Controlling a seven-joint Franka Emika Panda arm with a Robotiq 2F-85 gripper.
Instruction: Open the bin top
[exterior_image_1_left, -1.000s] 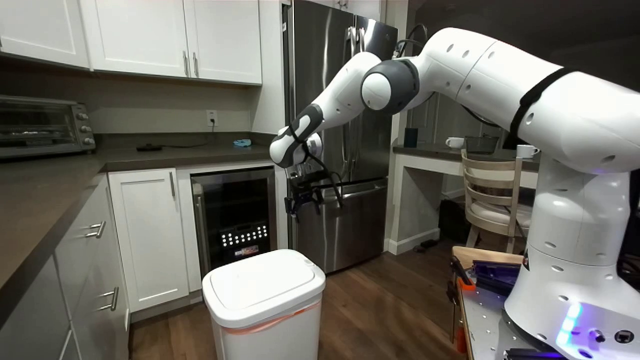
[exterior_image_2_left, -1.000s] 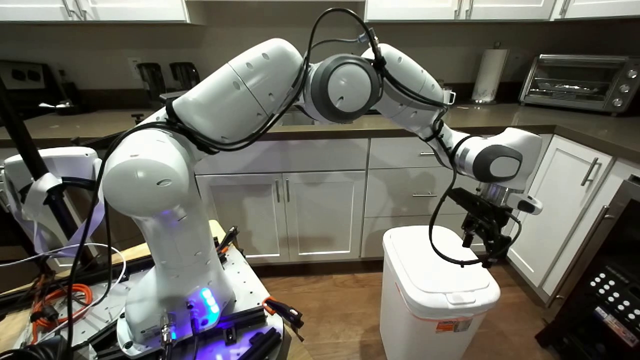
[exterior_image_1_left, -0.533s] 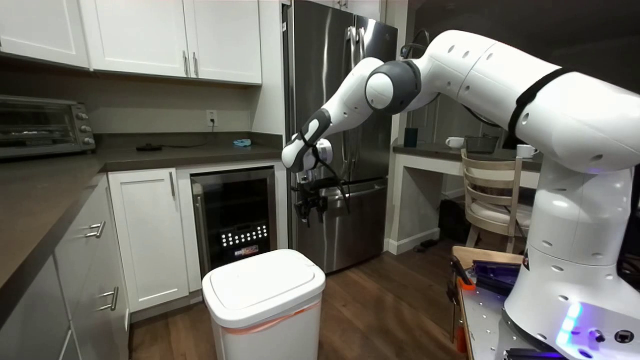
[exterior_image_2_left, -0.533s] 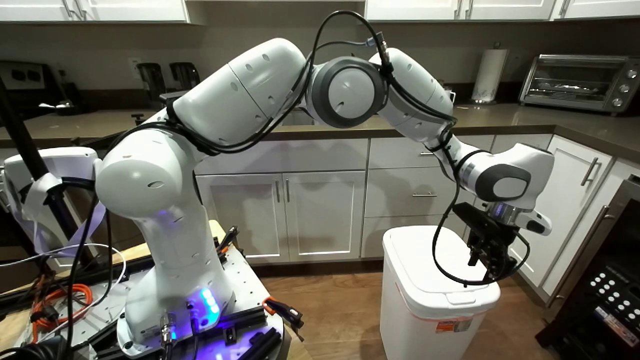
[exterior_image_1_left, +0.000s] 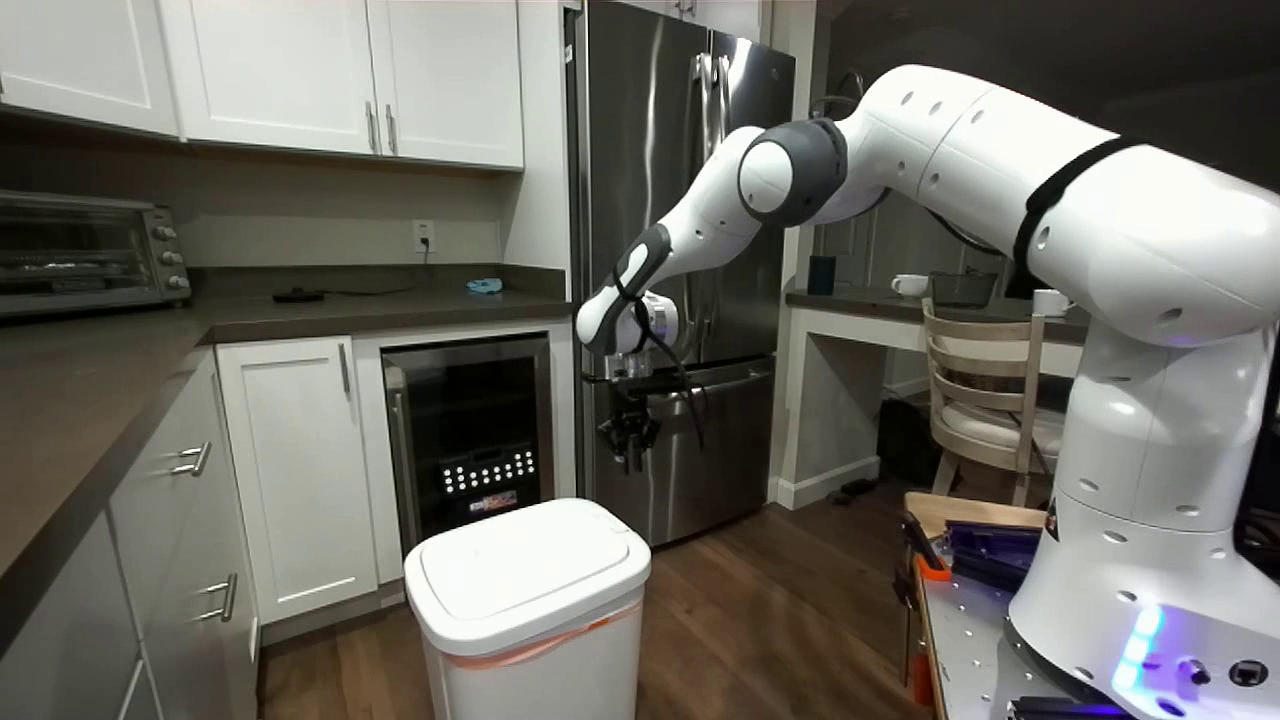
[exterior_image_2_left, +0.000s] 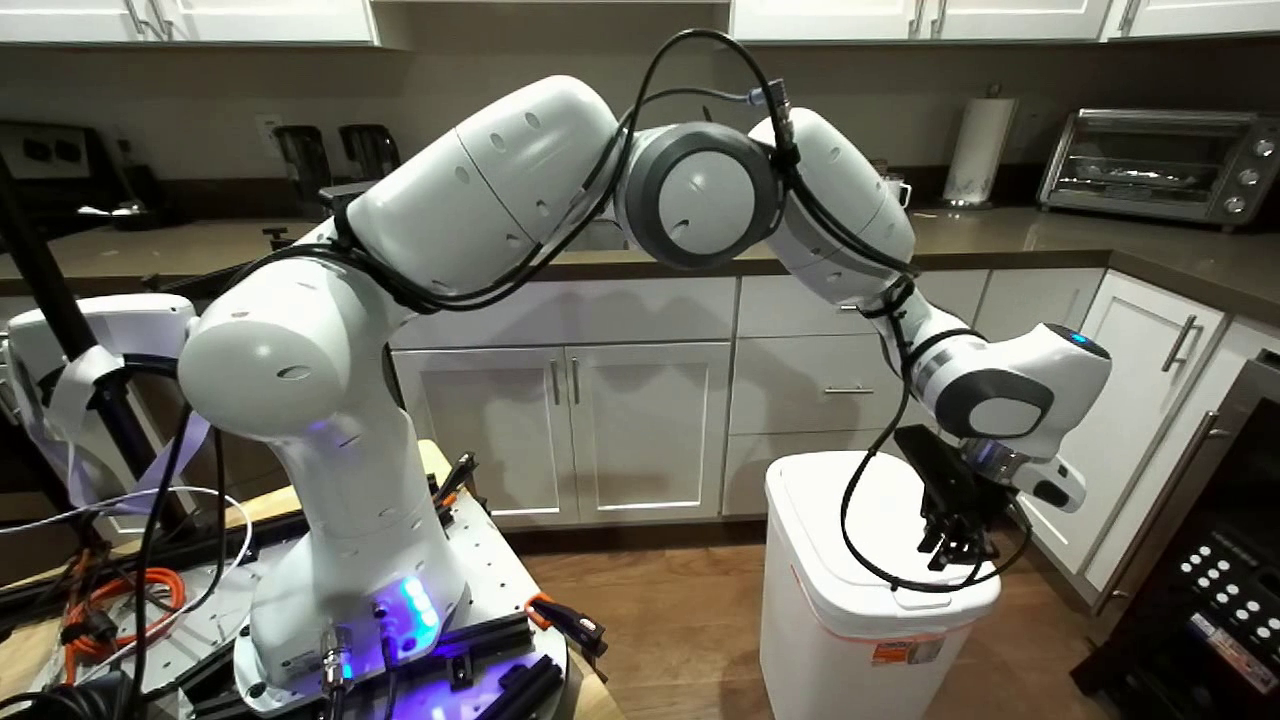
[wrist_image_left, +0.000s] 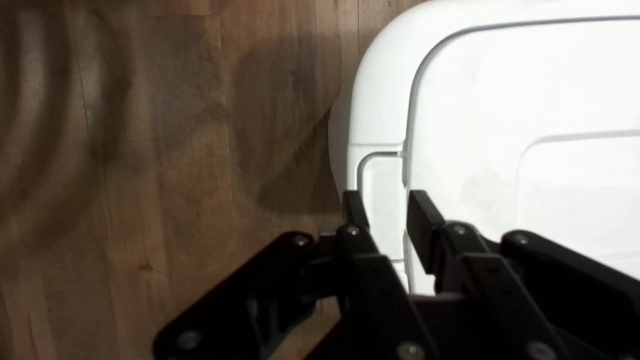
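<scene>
status: over the last second i have lowered the gripper (wrist_image_left: 386, 199) and turned it, as both exterior views show. the bin (exterior_image_2_left: 835, 645) stands where it stood, and the bin top (exterior_image_1_left: 528, 556) is still down flat. i read this as alignment ahead of contact; lifting has not begun.

gripper state: the fingers (wrist_image_left: 424, 225) are parted by a modest gap, with nothing held.

position: in the wrist view, the tab (wrist_image_left: 382, 180) at the end of the bin lies in line with that gap, one finger towards the floor (wrist_image_left: 175, 150) side and the other towards the bin top side. in an exterior view, space shows between the fingers and the bin (exterior_image_1_left: 545, 690), so the tab is below the gripper and not touched.

next step, in my judgement: lower straight onto the tab
</scene>
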